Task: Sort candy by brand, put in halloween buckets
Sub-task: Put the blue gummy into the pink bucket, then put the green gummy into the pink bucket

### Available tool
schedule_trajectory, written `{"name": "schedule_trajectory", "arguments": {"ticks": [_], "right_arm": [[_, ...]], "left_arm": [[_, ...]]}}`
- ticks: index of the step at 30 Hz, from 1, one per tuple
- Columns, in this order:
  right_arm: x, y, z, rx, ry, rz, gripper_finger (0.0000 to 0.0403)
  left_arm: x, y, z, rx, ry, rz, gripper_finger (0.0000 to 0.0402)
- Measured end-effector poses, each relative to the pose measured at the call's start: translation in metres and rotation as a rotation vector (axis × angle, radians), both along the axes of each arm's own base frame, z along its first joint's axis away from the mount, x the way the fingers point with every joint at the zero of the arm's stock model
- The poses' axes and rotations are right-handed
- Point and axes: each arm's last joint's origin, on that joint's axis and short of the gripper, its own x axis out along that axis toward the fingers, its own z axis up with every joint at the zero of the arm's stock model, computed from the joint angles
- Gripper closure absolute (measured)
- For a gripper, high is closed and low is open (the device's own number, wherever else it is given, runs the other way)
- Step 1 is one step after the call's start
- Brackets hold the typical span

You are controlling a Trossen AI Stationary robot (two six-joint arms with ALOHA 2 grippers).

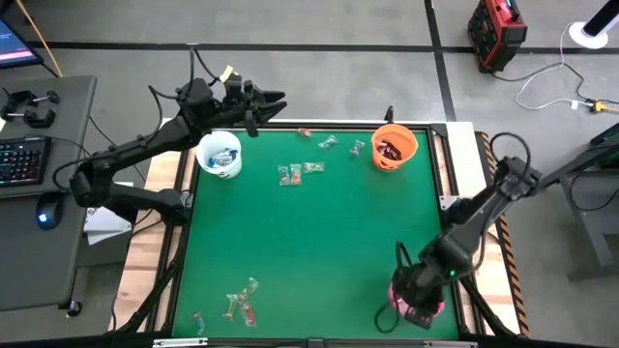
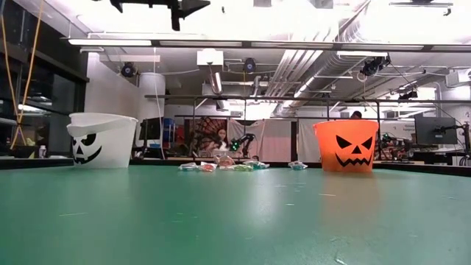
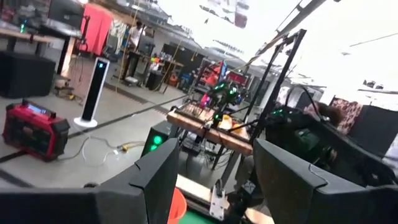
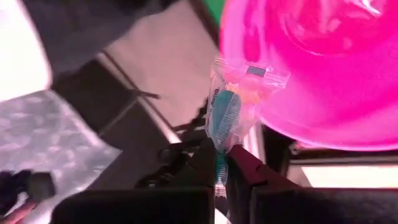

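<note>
I am pinching a small clear-wrapped sweet with blue and orange print [image 4: 233,102] between the dark fingers of my right gripper [image 4: 222,163], which are pressed together on its lower edge, and I am holding it just beside the rim of the bright pink round plastic bucket [image 4: 323,68] at the near right corner of the green table [image 1: 329,232]. From above, that pink bucket [image 1: 418,307] is mostly hidden under my right gripper [image 1: 414,290], so only a sliver of its rim is showing, and whether the sweet is touching the bucket I cannot tell. My left gripper [image 3: 214,180] is hovering with its fingers about half open at the far left, above and just behind the white round plastic bucket [image 1: 219,155], which is holding blue-and-white wrapped sweets [image 1: 224,158]. The orange round plastic bucket [image 1: 394,146] is standing at the far right with dark brown-red sweets [image 1: 390,151] inside it. Loose wrapped candy [image 1: 302,170] is lying between the two far buckets, and another small cluster [image 1: 242,304] is lying near the front left edge; their wrappers are too small to read. In the level view the pink bucket is out of frame, and only the white bucket's and the orange bucket's carved faces are showing.
</note>
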Motion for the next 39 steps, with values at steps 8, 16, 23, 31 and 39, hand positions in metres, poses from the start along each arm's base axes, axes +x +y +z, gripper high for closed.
{"name": "schedule_trajectory", "arguments": {"ticks": [8,16,23,31,39], "right_arm": [[-0.004,-0.009,-0.008,-0.130,0.060,-0.013,0.0333],[0.002,-0.033,0.005,-0.092,-0.076,0.084,0.0180],[0.002,-0.095,0.030,-0.239,-0.291,0.061,0.0141],[0.049,-0.171,0.030,-0.438,-0.611,0.061,0.0140],[0.095,-0.219,0.003,-0.462,-0.776,0.232,0.0140]], "left_arm": [[-0.006,0.007,0.006,-0.009,-0.032,0.008,0.0204],[-0.012,0.004,0.019,0.007,-0.070,0.005,0.0204],[-0.024,-0.005,0.026,0.000,-0.069,-0.011,0.0204],[-0.039,-0.037,0.006,-0.269,0.204,-0.339,0.0204],[-0.052,-0.114,-0.051,-0.574,0.901,-0.399,0.0204]]}}
